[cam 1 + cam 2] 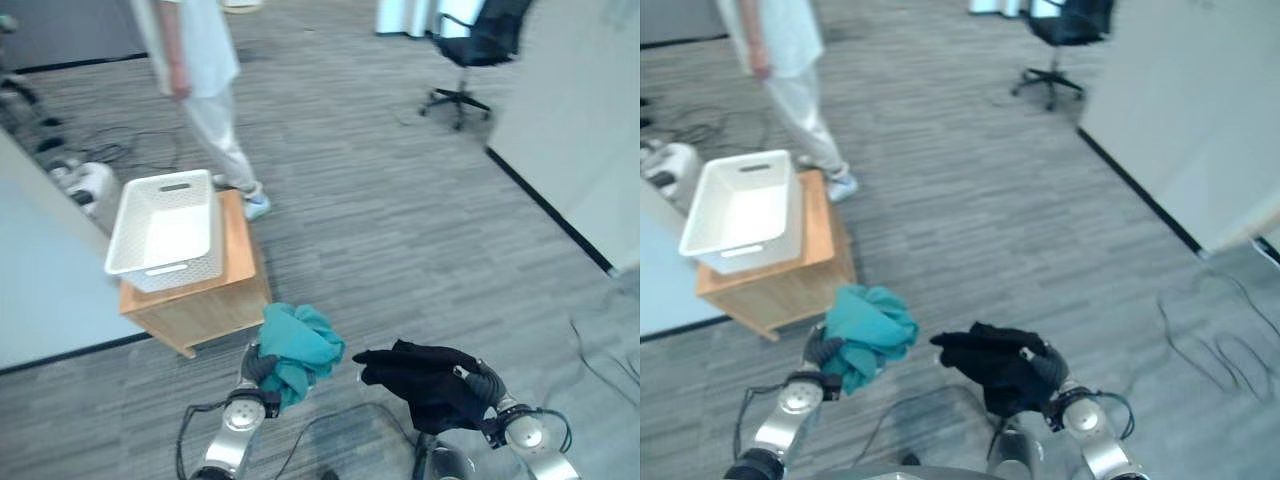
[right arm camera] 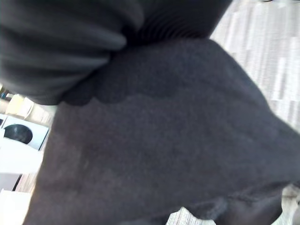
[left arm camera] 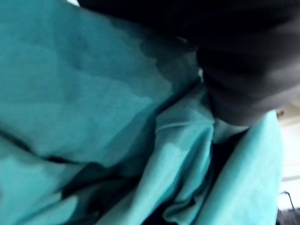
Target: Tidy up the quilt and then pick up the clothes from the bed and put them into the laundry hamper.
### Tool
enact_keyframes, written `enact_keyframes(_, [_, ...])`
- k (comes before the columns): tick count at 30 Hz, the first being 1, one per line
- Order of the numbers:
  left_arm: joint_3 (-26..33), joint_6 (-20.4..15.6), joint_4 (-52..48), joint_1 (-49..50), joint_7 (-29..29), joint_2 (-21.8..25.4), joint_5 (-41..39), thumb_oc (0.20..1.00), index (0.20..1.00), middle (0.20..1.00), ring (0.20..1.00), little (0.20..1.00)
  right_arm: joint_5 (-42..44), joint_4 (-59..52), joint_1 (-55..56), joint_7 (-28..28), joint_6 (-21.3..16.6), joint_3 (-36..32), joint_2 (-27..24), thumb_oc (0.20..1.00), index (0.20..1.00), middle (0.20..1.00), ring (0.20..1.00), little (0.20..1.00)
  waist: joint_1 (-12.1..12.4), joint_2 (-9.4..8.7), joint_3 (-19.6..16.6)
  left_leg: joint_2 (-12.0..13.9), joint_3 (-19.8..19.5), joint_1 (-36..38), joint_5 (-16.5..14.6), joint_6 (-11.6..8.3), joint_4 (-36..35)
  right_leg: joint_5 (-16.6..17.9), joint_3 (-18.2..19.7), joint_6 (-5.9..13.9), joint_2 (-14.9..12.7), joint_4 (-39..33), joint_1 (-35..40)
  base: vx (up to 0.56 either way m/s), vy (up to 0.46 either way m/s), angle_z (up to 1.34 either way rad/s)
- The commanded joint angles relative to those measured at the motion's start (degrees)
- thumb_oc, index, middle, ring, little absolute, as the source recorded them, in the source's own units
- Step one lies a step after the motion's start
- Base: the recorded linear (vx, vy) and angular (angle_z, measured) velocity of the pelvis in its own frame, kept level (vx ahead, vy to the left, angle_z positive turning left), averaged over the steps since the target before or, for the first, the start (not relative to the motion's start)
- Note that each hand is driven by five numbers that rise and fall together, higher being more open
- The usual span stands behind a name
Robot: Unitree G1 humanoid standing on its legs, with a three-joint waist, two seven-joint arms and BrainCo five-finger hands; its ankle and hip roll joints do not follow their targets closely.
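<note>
- The left hand [image 1: 258, 368] carries a bunched teal garment [image 1: 298, 348], its fingers seemingly curled into the cloth, though the fabric hides most of them
- The right hand [image 1: 484, 384] grips a black garment [image 1: 425, 380]; fingers closed round the folds
- Both clothes hang above the grey carpet [image 1: 400, 220], so pickup looks done; the quilt cannot be judged from here
- The white hamper [image 1: 166, 231] sits on a wooden stand [image 1: 215, 300] ahead to the left, apparently with nothing in it; a person [image 1: 200, 80] stands just beyond it
- Left to do: reach the hamper and drop both garments in

Hamper [image 1: 165, 233] on cabinet [image 1: 238, 285], left
</note>
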Motion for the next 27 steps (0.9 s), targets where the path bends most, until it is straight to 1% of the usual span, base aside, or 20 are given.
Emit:
enact_keyframes(1, [-1.15, -2.66, -1.47, -1.58, 0.78, 2.3, 4.71, 0.2, 0.2, 0.2, 0.2, 0.2, -0.02, -4.53, -2.28, -0.45, -2.27, -3.31, 0.67, 0.2, 0.2, 0.2, 0.2, 0.2, -1.27, -1.71, 0.83, 2.93, 2.62, 4.65, -1.62, -8.33, -1.7, 11.52, 5.66, 3.66, 1.61, -5.12, 4.87, 0.64, -0.438, 1.46])
enact_keyframes(2, [-1.29, -2.6, -1.51, -0.8, 0.7, 1.96, 4.63, 0.2, 0.2, 0.2, 0.2, 0.2, -0.54, -3.89, -2.38, -0.55, -2.15, -2.54, 0.65, 0.2, 0.2, 0.2, 0.2, 0.2, -1.02, -1.24, 0.89, 4.79, 1.8, 5.93, 0.64, -9.29, -0.45, 10.57, 6.74, 3.01, 3.18, -3.81, 6.5, 0.33, -0.228, 1.43])
enact_keyframes(3, [-1.26, -2.59, -1.52, -0.81, 0.7, 1.97, 4.63, 0.2, 0.2, 0.2, 0.2, 0.2, -0.54, -3.85, -2.42, -0.55, -2.17, -2.51, 0.67, 0.2, 0.2, 0.2, 0.2, 0.2, -1.07, -1.36, 0.87, 4.67, 1.74, 5.87, 0.81, -9.28, -0.54, 10.64, 6.76, 3.01, 3.05, -3.8, 6.41, 0.51, -0.523, 1.12])
enact_keyframes(4, [-1.19, -2.44, 0.84, -0.85, 0.99, 0.92, 1.8, 0.2, 0.2, 0.2, 0.2, 0.2, 0.71, -3.04, -4.56, 0.12, -2.83, -0.71, -0.18, 0.2, 0.2, 0.2, 0.2, 0.2, -0.7, -0.89, 1.93, 8.65, 1.3, -1.16, 10.06, -10.54, 15.72, 9.47, 7.32, 0.19, 5.3, -0.94, 8.24, 0.34, -0.545, 0.68])
enact_keyframes(5, [-1.59, -2.03, 0.35, -1.04, 0.54, 0.43, -0.52, 0.2, 0.2, 0.2, 0.2, 0.2, 2.05, -3.57, -5.4, 0.11, -3.09, -0.28, -1.12, 0.2, 0.2, 0.2, 0.2, 0.2, -0.03, -1.63, 3.24, 8.96, -0.06, -9.45, 13.5, -9.84, 28.88, 8.59, 5.61, -2.27, 5.02, -1.26, 9.78, 0.46, -0.739, 0.77])
enact_keyframes(6, [-1.63, -1.98, -0.07, -0.76, 0.18, 0.01, -1.99, 0.2, 0.2, 0.2, 0.2, 0.2, 2.73, -4.27, -6.01, -0.06, -3.53, 0.17, -1.95, 0.2, 0.2, 0.2, 0.2, 0.2, 0.83, -2.64, 4.28, 9.3, 1.51, -12.92, 15.38, -8.36, 34.91, 7.72, 3.95, -3.77, 4.99, -2.46, 12.03, 0.29, -0.545, 0.93])
enact_keyframes(8, [-1.73, -2.58, -2.36, -0.17, -0.74, 0.04, -2.41, 0.2, 0.2, 0.2, 0.2, 0.2, 3.19, -5.49, -6.82, 0.21, -3.47, 0.28, -2.96, 0.2, 0.2, 0.2, 0.2, 0.2, 2.04, -3.48, 5.97, 8.78, 4.8, -19.5, 12.34, -7.98, 43.4, 6.03, 1.96, -5.05, 5.98, -5.13, 17.17, 0.27, -0.361, 0.36])
enact_keyframes(9, [-1.72, -2.56, -2.37, -0.2, -0.74, 0.06, -2.41, 0.2, 0.2, 0.2, 0.2, 0.2, 3.19, -5.5, -6.84, 0.22, -3.46, 0.26, -2.94, 0.2, 0.2, 0.2, 0.2, 0.2, 2.02, -3.6, 5.86, 8.66, 4.84, -19.72, 12.45, -7.89, 43.41, 6.12, 1.97, -5.03, 5.85, -5.13, 16.97, 0.39, -0.289, -0.06])
enact_keyframes(10, [-1.5, -2.6, -3.56, 0.84, -1.22, 0.02, -2.01, 0.2, 0.2, 0.2, 0.2, 0.2, 2.9, -5.29, -8.12, 0.94, -3.37, 0.57, -3.5, 0.2, 0.2, 0.2, 0.2, 0.2, 4.03, -3.82, 5.97, 6.75, 8.91, -25.49, 9.47, -8.76, 44.32, 3.45, 0.6, -5.02, 6.33, -5.13, 19.75, 0.45, -0.25, -0.07])
enact_keyframes(13, [-1.16, -2.58, -4.55, 1.88, -2.24, -0.41, -2.8, 0.2, 0.2, 0.2, 0.2, 0.2, 2.21, -4.92, -8.64, 1.56, -3.24, 1.16, -3.52, 0.2, 0.2, 0.2, 0.2, 0.2, 5.18, -3.98, 5.11, 6.42, 14.8, -27.98, 8.36, -8.6, 38.29, 1.3, -0.56, -4.96, 6.95, -5.13, 21.8, 0.4, -0.129, -0.17])
enact_keyframes(14, [-0.8, -2.41, -5.02, 3.11, -3.15, -0.69, -2.31, 0.2, 0.2, 0.2, 0.2, 0.2, 1.31, -4.17, -9.2, 1.67, -3.24, 1.55, -3.45, 0.2, 0.2, 0.2, 0.2, 0.2, 6.14, -3.64, 3.93, 4.38, 20.17, -27.38, 7.85, -7.52, 27.58, -0.45, -1.9, -4.64, 8.21, -5.13, 23.43, 0.48, -0.054, -0.15])
enact_keyframes(15, [-0.78, -2.39, -5.06, 3.17, -3.16, -0.68, -2.3, 0.2, 0.2, 0.2, 0.2, 0.2, 1.31, -4.13, -9.2, 1.66, -3.27, 1.59, -3.43, 0.2, 0.2, 0.2, 0.2, 0.2, 6.14, -3.85, 3.95, 4.04, 20.36, -27.02, 8.06, -7.43, 27.02, -0.48, -1.88, -4.54, 7.92, -5.13, 23.5, 0.78, -0.042, 0.33])
enact_keyframes(16, [-0.49, -2.04, -5.28, 4.48, -4.07, -0.95, -1.37, 0.2, 0.2, 0.2, 0.2, 0.2, 0.18, -3.26, -9.52, 1.59, -3.42, 1.87, -2.94, 0.2, 0.2, 0.2, 0.2, 0.2, 6.65, -3.13, 2.43, 3.85, 27.46, -26.17, 7.46, -7.71, 17.69, -3.15, -4.06, -3.74, 10.16, -5.13, 26.35, 0.46, 0.003, 0.5])
enact_keyframes(17, [-0.47, -1.96, -5.44, 4.74, -4.15, -0.99, -1.3, 0.2, 0.2, 0.2, 0.2, 0.2, 0.09, -3.11, -9.46, 1.55, -3.5, 1.94, -2.93, 0.2, 0.2, 0.2, 0.2, 0.2, 6.7, -3.28, 2.34, 3.09, 27.69, -25.22, 7.82, -7.64, 15.99, -3.23, -3.98, -3.54, 9.81, -5.13, 26.52, 0.61, 0.017, 0.64])
enact_keyframes(20, [0.6, -1.06, -6.07, 5.92, -4.78, -0.84, -0.81, 0.2, 0.2, 0.2, 0.2, 0.2, -0.91, -2.76, -10.16, 1.1, -3.35, 2.29, -2.17, 0.2, 0.2, 0.2, 0.2, 0.2, 7.65, -2.71, 0.73, 3.6, 37.86, -20.6, 11.31, -6.89, 6.67, -4.6, -7.9, -2.97, 12.78, -2.43, 30.57, 0.59, 0.037, 0.33])
enact_keyframes(22, [0.92, -0.76, -6.23, 6.92, -4.25, -0.25, -0.34, 0.2, 0.2, 0.2, 0.2, 0.2, -2.07, -2.68, -9.94, 1.56, -3.18, 3.2, -1.11, 0.2, 0.2, 0.2, 0.2, 0.2, 8.86, -3.4, -0.11, -0.31, 33.3, -16.87, 9.59, -3.04, 2.02, -2.04, -8.4, -0.75, 11.91, 6.75, 29.39, 0.62, 0.149, 0.56])
enact_keyframes(24, [0.71, -0.35, -5.4, 6.85, -4.24, 0.42, 0.78, 0.2, 0.2, 0.2, 0.2, 0.2, -2.87, -1.79, -9.28, 1.35, -3.49, 3.07, -0.02, 0.2, 0.2, 0.2, 0.2, 0.2, 8.52, -4.14, -0.06, -2.39, 32.16, -12.84, 8.48, -1.07, -0.9, 5.9, -9.74, 3.67, 9.02, 20.98, 26.11, 0.42, 0.097, 1.03])
enact_keyframes(25, [0.73, -0.34, -5.37, 6.79, -4.24, 0.46, 0.81, 0.2, 0.2, 0.2, 0.2, 0.2, -2.91, -1.71, -9.36, 1.32, -3.54, 3.07, 0.05, 0.2, 0.2, 0.2, 0.2, 0.2, 8.43, -4.19, -0.04, -2.52, 32.07, -12.92, 8.52, -0.92, -0.98, 5.75, -9.8, 3.67, 8.81, 21.59, 25.77, 0.46, 0.043, 0.92])
enact_keyframes(26, [0.49, 0.51, -4.6, 5.83, -3.48, 1.58, 1.8, 0.2, 0.2, 0.2, 0.2, 0.2, -2.6, -2.86, -8.82, 1.12, -3.23, 2.52, 0.6, 0.2, 0.2, 0.2, 0.2, 0.2, 6.18, -3.45, 0.43, -2.15, 28.51, -9.85, 6.86, -0.02, -1.54, 9.22, -6.09, 3.67, 7.77, 35.18, 19.38, 0.49, 0.007, 1.27])
enact_keyframes(27, [0.24, 0.65, -4.09, 4.78, -3.04, 2.28, 2.39, 0.2, 0.2, 0.2, 0.2, 0.2, -2.12, -3.13, -8.39, 0.64, -3.45, 1.95, 0.89, 0.2, 0.2, 0.2, 0.2, 0.2, 5.13, -2.77, 0.92, -1.22, 26.99, -8.11, 6.36, -0.26, -1.7, 9.23, -5.54, 3.67, 6.87, 39.39, 15.66, 0.5, 0.0, 1.64])
